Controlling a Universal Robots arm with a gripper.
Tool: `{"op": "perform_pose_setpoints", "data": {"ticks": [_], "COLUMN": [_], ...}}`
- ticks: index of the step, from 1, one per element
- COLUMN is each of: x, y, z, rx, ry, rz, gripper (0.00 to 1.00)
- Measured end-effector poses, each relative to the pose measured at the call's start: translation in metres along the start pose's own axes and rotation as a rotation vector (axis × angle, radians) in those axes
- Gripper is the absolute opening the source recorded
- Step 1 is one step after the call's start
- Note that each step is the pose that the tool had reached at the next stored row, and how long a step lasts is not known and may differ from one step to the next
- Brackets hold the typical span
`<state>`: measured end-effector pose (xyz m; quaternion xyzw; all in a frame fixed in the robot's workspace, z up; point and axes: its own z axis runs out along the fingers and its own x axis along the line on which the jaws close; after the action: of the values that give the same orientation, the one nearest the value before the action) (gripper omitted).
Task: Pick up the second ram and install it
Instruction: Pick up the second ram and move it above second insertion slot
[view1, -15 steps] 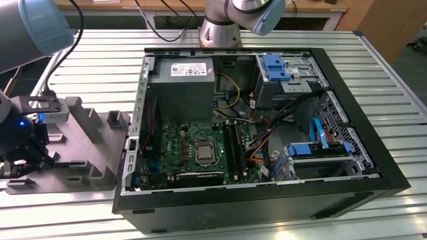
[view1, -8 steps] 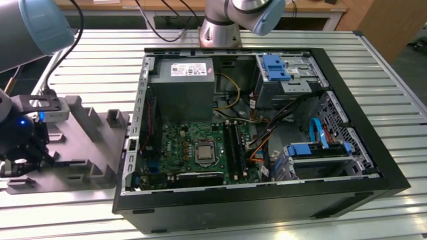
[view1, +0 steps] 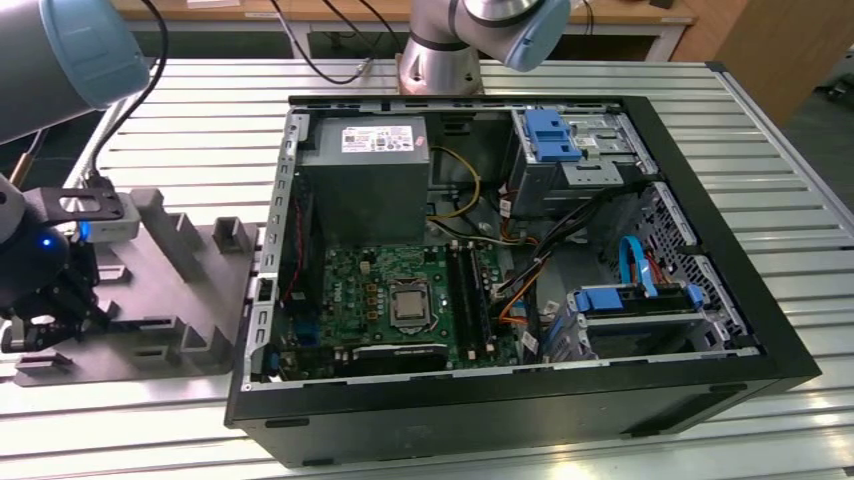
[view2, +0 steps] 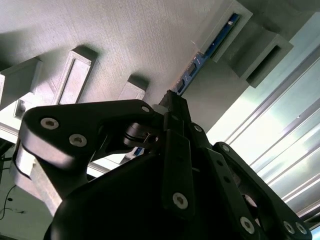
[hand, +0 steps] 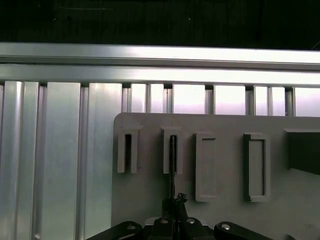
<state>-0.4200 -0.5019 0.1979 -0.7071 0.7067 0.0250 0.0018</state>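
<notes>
On a slatted metal surface (view1: 200, 120), an open black computer case (view1: 534, 410) is lying on its side with its green motherboard (view1: 360, 290) facing up. A grey moulded holder tray (view1: 187, 300) is sitting just beside the case, toward the exterior view's left. The arm (view1: 67, 50) is reaching down over the tray's outer edge, where its black end effector (view1: 47, 310) is hanging low, well apart from the case.

In the second wrist view, the second ram (view2: 210, 47), a thin blue-green board, is standing on edge in one of the tray's narrow raised slots. It is running straight out from the tip of the end effector (view2: 172, 100). In the first wrist view, the stick (hand: 172, 165) is showing edge-on as a dark line in the second slot from the tray's corner. The end effector (hand: 173, 202) is sitting directly at its near end. The fingers are looking drawn together and clamped on that end of the stick, which is resting seated in the tray (hand: 150, 190).
</notes>
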Motion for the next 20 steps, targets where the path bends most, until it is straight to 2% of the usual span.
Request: {"op": "perform_pose_setpoints", "data": {"ticks": [12, 14, 20], "x": [-0.0001, -0.0002, -0.0009], "y": [0.0001, 0.0003, 0.0008], "z": [-0.0030, -0.0060, -0.0233], "rx": [-0.0002, -0.0002, -0.0001], "ry": [0.0002, -0.0008, -0.0019], "rz": [0.000, 0.000, 0.000], "gripper": [0.12, 0.12, 0.12]}}
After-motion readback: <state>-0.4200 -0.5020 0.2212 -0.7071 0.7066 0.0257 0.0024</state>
